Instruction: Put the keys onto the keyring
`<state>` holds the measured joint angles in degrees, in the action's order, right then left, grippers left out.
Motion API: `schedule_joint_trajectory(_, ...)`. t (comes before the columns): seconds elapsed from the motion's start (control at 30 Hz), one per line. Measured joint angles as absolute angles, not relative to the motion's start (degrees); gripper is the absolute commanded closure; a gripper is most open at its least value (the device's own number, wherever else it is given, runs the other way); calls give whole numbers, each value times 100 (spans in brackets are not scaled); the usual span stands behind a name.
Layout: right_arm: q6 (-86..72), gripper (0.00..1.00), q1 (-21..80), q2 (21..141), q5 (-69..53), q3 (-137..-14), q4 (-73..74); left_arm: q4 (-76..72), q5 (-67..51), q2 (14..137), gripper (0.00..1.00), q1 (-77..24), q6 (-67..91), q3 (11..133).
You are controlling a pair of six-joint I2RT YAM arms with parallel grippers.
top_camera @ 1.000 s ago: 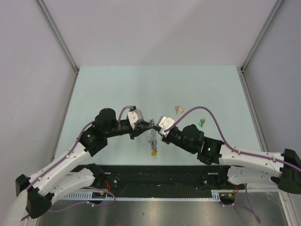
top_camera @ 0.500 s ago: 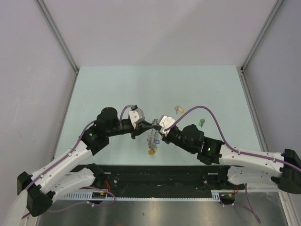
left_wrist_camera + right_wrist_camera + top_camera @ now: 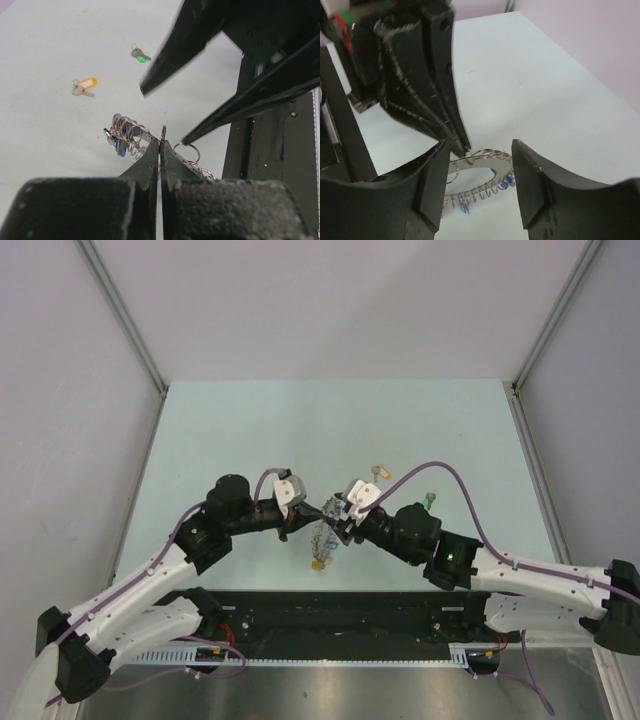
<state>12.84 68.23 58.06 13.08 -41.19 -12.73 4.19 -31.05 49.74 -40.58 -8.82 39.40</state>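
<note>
Plainly, the left gripper is pinching the keyring by its wire, with the jaws pressed fully together on that thin edge. The bundle is hanging just inside the middle of the near edge of the worktop. We cannot tell whether its lowest keys are touching the surface.

The right gripper is standing wide open close beside the pinch, and we are seeing nothing in it.

We are judging the keyring as heavy for its size. Its wire is stiff, but the strung keys are loose and likely to swing and slide, and the bare metal is slippery. A bare stretch of wire is the sound place to hold it.

The yellow key and the green key are lying flat toward the right edge, apart from each other and from the keyring. We are expecting them to be light, thin and awkward to lift. The plastic head is offering the better grip.

The worktop is looking smooth, pale green and matte. Grey walls are closing in the far, left and right edges.
</note>
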Motion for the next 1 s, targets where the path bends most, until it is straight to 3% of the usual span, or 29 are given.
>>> schedule_joint_trajectory(0.13, 919, 18, 6584, 5511, 1293, -4202, -1140, 108, -3057, 4845, 100, -4058, -587, 3586)
schedule_joint_trajectory(0.17, 812, 10, 6486, 5439, 1299, -4237, -1090, 34, -3048, 4838, 100, -4058, -519, 3529)
schedule_joint_trajectory(0.27, 412, 0, 6012, 5207, 1288, -4377, -805, -272, -3006, 4827, 100, -4058, -283, 3330)
schedule_joint_trajectory(0.5, -701, 1, 4322, 4945, 1081, -4462, 143, -676, -2869, 4794, 100, -4027, 121, 3138)
schedule_joint_trajectory(0.7, -1487, 6, 2742, 5649, 504, -4471, 947, -753, -2801, 4718, 100, -3701, 316, 3155)
schedule_joint_trajectory(1.0, -1959, 18, 1920, 6914, 718, -4471, 1422, 449, -2753, 4976, 100, -2939, 38, 4147)
